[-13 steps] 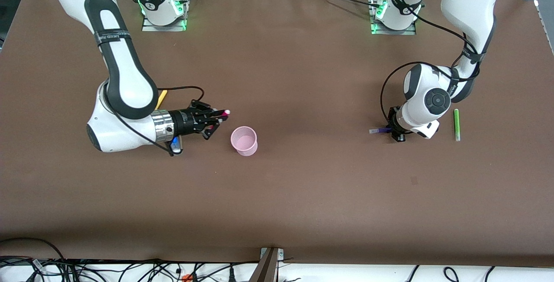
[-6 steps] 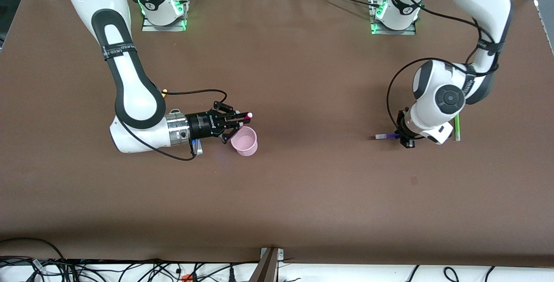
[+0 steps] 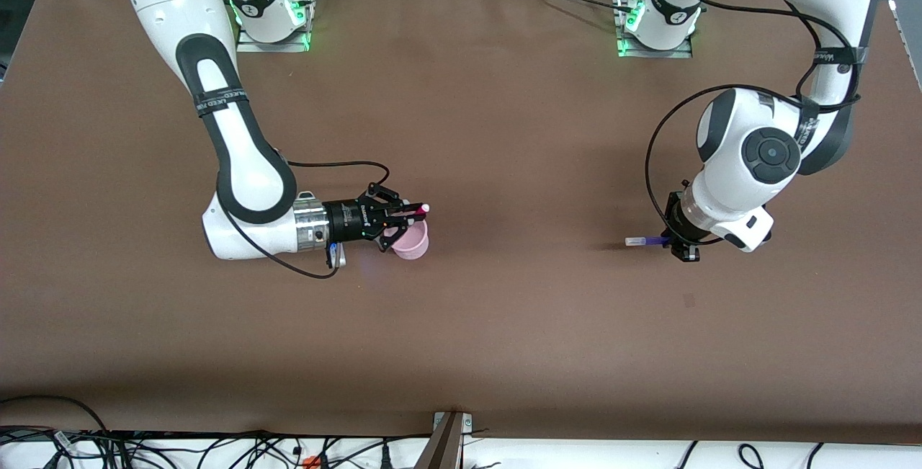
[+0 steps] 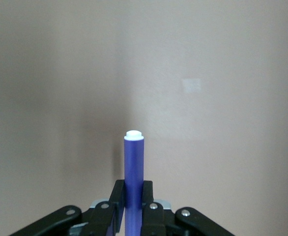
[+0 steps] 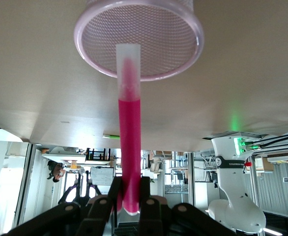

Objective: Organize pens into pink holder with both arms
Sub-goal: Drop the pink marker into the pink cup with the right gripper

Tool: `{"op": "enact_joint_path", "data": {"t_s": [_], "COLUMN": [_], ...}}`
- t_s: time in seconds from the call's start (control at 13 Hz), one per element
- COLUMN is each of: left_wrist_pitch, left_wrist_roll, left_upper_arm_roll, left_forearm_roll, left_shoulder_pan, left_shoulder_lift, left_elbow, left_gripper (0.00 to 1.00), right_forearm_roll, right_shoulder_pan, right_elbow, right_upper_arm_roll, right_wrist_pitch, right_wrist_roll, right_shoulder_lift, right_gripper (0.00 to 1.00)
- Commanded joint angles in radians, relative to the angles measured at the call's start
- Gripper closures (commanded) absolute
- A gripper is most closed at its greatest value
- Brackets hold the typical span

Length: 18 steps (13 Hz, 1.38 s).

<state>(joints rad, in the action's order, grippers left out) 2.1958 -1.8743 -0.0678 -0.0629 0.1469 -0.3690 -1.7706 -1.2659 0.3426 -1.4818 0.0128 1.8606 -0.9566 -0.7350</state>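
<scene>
Since 1 second ago, the right gripper [image 3: 405, 217] has travelled along the desk [image 3: 504, 325] from beside the holder [image 3: 412, 242] to over its rim, carrying the pink pen [image 3: 418, 208]. Its jaws pinch that pen, whose pale tip lines up with the holder's mouth [image 5: 139, 37] in the right wrist view. Over the same time the left gripper [image 3: 681, 242] has drifted toward the front camera with the purple pen [image 3: 646, 241], and the left arm now hides the green pen. Its jaws pinch the purple pen [image 4: 133, 172], held level above bare desk toward the left arm's end.
</scene>
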Motion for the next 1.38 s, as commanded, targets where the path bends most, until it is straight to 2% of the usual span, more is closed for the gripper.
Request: {"op": "enact_joint_path", "data": {"t_s": [0.0, 0.08, 0.15, 0.23, 0.38, 0.54, 0.77, 0.92, 1.0, 1.15, 1.31], "left_wrist_pitch": [-0.042, -0.045, -0.053, -0.073, -0.109, -0.161, -0.199, -0.199, -0.197, -0.197, -0.197], "left_wrist_roll": [-0.020, -0.020, -0.020, -0.022, -0.026, -0.031, -0.055, -0.141, -0.184, -0.230, -0.293], "left_upper_arm_roll": [-0.023, -0.024, -0.026, -0.026, -0.026, -0.026, -0.023, -0.024, -0.024, -0.021, -0.010], "left_forearm_roll": [-0.031, -0.031, -0.032, -0.032, -0.032, -0.032, -0.034, -0.113, -0.150, -0.214, -0.328], "left_shoulder_pan": [0.008, 0.020, 0.029, 0.046, 0.074, 0.106, 0.201, 0.279, 0.331, 0.407, 0.494], "left_shoulder_lift": [-0.007, -0.007, -0.007, -0.008, -0.007, -0.008, -0.008, -0.014, -0.022, -0.083, -0.186], "left_elbow": [0.085, 0.095, 0.103, 0.118, 0.147, 0.196, 0.233, 0.267, 0.284, 0.357, 0.457], "left_gripper": [1.00, 1.00, 1.00, 1.00, 1.00, 1.00, 1.00, 1.00, 1.00, 1.00, 1.00], "right_forearm_roll": [-0.020, -0.020, -0.020, -0.020, -0.006, 0.076, 0.335, 0.507, 0.613, 0.773, 0.903], "right_shoulder_pan": [0.004, 0.006, 0.006, -0.002, -0.007, -0.005, -0.007, -0.013, -0.013, -0.013, -0.013], "right_elbow": [0.044, 0.048, 0.048, 0.052, 0.083, 0.130, 0.150, 0.144, 0.147, 0.138, 0.123], "right_upper_arm_roll": [-0.005, -0.005, -0.004, -0.002, 0.012, 0.045, 0.056, 0.082, 0.093, 0.122, 0.157], "right_wrist_pitch": [0.009, 0.018, 0.031, 0.040, 0.028, 0.025, 0.019, -0.013, -0.081, -0.164, -0.251], "right_wrist_roll": [0.016, 0.027, 0.016, 0.009, 0.006, 0.006, 0.079, 0.213, 0.270, 0.364, 0.487], "right_shoulder_lift": [-0.038, -0.043, -0.043, -0.035, -0.024, 0.005, 0.092, 0.178, 0.228, 0.331, 0.422], "right_gripper": [1.00, 0.84, 0.21, 0.00, 0.00, 0.00, 0.00, 0.00, 0.00, 0.00, 0.00]}}
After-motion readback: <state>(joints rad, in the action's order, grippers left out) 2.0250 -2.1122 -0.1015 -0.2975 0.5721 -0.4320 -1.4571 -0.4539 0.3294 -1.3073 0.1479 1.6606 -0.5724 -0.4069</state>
